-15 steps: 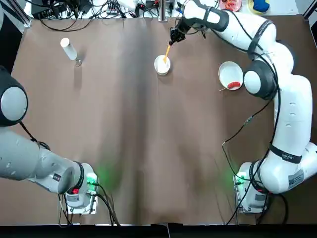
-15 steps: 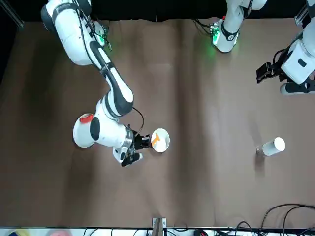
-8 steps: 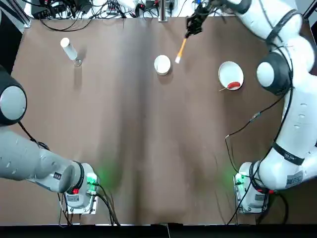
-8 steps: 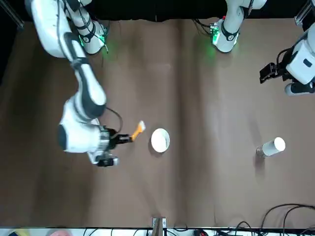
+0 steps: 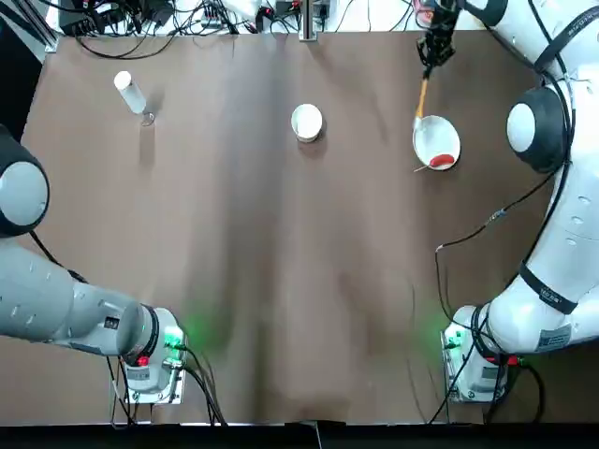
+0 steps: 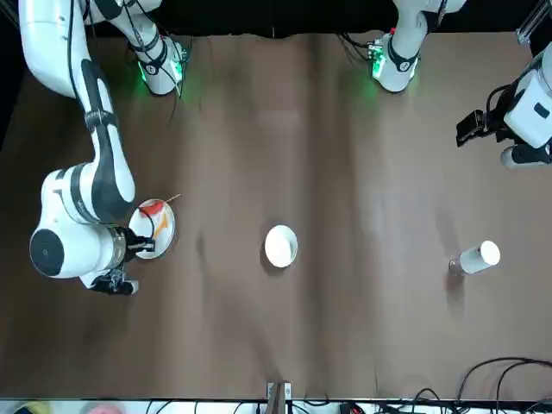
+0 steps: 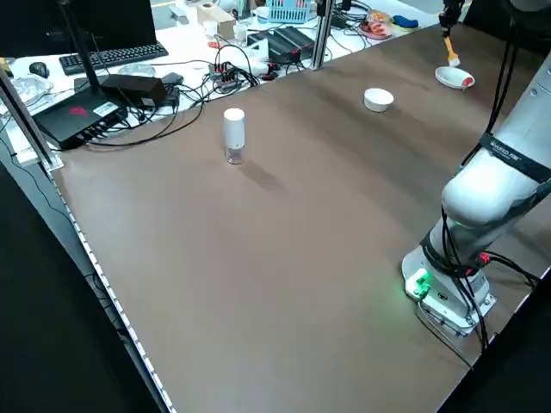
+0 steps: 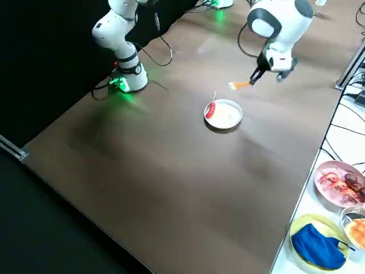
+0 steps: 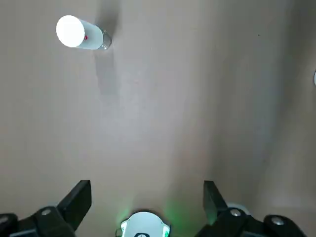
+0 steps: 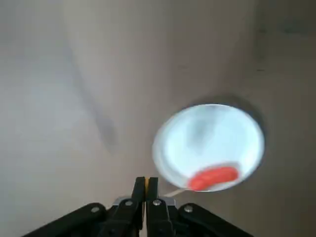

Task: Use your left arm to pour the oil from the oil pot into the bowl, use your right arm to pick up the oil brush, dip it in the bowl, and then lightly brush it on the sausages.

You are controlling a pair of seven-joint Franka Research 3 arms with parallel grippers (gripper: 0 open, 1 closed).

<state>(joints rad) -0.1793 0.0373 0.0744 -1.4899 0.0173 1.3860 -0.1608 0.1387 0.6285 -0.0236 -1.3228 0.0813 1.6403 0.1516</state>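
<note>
The left end effector [image 9: 143, 207] hangs with its fingers spread wide and empty, well apart from the white plate [image 5: 447, 134] and close to the left arm's base. The oil pot [image 5: 129, 92] stands upright on the worktop [image 5: 281, 262], far from the plate across the table. It is judged light, rigid and smooth-walled; a grip around the clear body below the white cap should hold best.

The bowl [image 5: 307, 122] sits between the oil pot and the plate, nearer the plate. It is judged light and easily shoved if the brush presses on its rim.

The sausage [image 5: 442, 161] lies on the plate's near edge, on a thin stick. It is judged soft and free to roll, so light strokes apply.

The right end effector [image 5: 432, 49] is clamped on the far end of the oil brush [image 5: 422, 96], whose bristle end hangs over the plate's far rim. The handle is judged stiff and thin, the bristles limp.

No brand, label or legible writing shows on any item.
</note>
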